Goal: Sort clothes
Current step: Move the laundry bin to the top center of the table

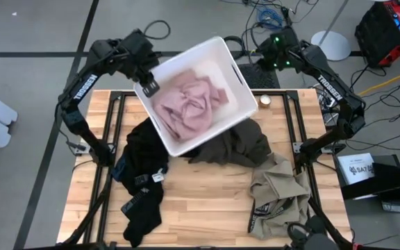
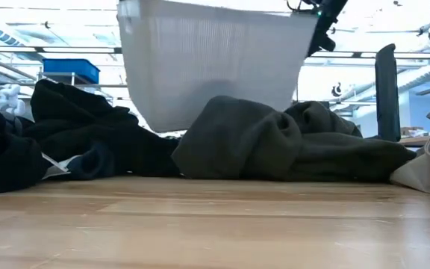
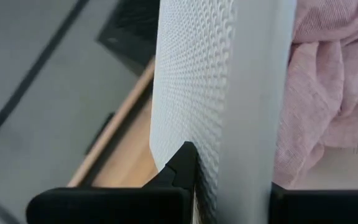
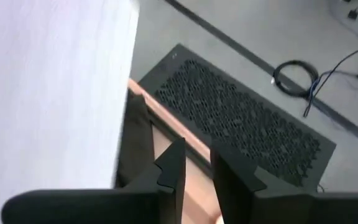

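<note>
Pink garment (image 1: 189, 104), crumpled, apparently fills the lifted bin (image 1: 229, 61).

The high view looks straight down on the whole table (image 1: 207, 208). The low view sits at tabletop height, facing level across it, close to the clothes (image 2: 275, 146). Each wrist view looks mostly down, very near the white bin (image 3: 229, 93), which all four views share.

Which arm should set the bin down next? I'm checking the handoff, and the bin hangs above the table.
Probably the left. The left gripper is shut on the wall of the white bin, which holds the pink garment. The right gripper is beside the bin, holding nothing.
</note>
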You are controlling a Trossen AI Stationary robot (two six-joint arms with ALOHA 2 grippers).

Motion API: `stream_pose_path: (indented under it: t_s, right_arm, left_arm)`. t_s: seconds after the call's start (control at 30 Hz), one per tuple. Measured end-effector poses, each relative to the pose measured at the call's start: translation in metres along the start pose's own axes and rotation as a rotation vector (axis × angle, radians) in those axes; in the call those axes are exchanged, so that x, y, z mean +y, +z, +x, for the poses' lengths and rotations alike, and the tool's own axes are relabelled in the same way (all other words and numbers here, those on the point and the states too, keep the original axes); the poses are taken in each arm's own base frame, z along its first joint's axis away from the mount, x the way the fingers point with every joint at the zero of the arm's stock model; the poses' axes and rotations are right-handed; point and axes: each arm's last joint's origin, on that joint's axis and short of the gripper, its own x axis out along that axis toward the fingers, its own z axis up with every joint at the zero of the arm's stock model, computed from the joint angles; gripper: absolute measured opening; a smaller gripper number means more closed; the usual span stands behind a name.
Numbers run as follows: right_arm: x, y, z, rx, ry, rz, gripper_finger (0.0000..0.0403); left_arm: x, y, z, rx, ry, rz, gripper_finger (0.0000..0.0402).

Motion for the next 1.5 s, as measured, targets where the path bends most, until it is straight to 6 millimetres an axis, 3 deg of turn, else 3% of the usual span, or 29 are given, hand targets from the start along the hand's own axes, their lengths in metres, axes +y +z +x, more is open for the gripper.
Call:
stream_pose_path:
  t_s: [0.33, 0.43, 0.53, 0.63, 0.87, 1.07, 1.2, 1.33, 1.5]
  right_arm:
    - [0.008, -0.017, -0.001, 0.176, 0.039, -0.013, 0.0059]
    - [0.021, -0.024, 0.008, 0.218, 0.190, -0.053, 0.0059]
    - [0.043, -0.040, 0.032, 0.250, 0.367, -0.170, 0.0059]
    - [0.062, -0.058, 0.061, 0.237, 0.410, -0.238, 0.0059]
    - [0.095, -0.077, 0.119, 0.164, 0.377, -0.148, 0.0017]
    - [0.123, -0.098, 0.175, 0.276, 0.286, -0.111, 0.0001]
    - [0.143, -0.121, 0.202, 0.398, 0.294, -0.149, 0.0000]
    - [0.160, -0.141, 0.208, 0.530, 0.302, -0.199, 0.0000]
    - [0.185, -0.157, 0.189, 0.651, 0.393, -0.240, 0.0000]
  left_arm:
    - [0.054, -0.012, -0.014, -0.020, 0.125, -0.096, 0.0020]
    - [0.067, -0.016, -0.024, -0.049, 0.157, -0.124, 0.0020]
    - [0.077, -0.019, -0.032, -0.073, 0.185, -0.157, 0.0019]
    - [0.087, -0.022, -0.036, -0.089, 0.216, -0.192, 0.0019]
    - [0.099, -0.028, -0.038, -0.106, 0.191, -0.237, 0.0019]
    - [0.102, -0.030, -0.039, -0.105, 0.195, -0.242, 0.0019]
    - [0.105, -0.030, -0.040, -0.110, 0.217, -0.252, 0.0019]
    - [0.108, -0.032, -0.040, -0.112, 0.222, -0.264, 0.0019]
    - [0.108, -0.032, -0.040, -0.108, 0.213, -0.261, 0.0019]
